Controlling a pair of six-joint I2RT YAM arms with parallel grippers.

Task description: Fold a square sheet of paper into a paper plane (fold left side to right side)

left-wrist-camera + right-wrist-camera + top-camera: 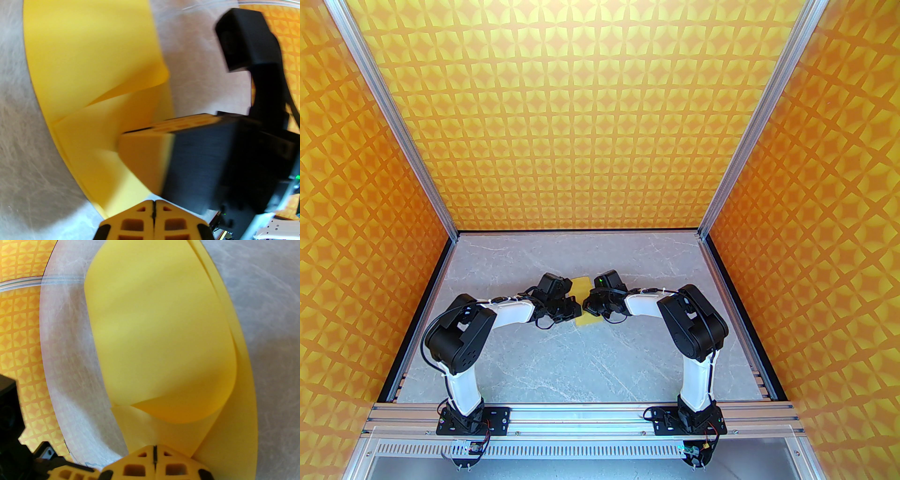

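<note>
The square sheet of paper (581, 283) — thin, matte, plain bright yellow — lies mid-table on the grey, white-veined stone-look table (534, 356), between the two arms' tips. One smooth layer curls over another in a soft, rounded, uncreased loop. The left jaws, yellow pads with cut-out cells, are pressed together at the sheet's edge; the right jaws are pressed together likewise — whether either nips paper is unclear.

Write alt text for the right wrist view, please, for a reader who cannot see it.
A yellow sheet of paper lies on the grey table, one flap curled over it. The right gripper, jaws shut, sits at the sheet's near edge; a patterned orange wall stands at left.
</note>
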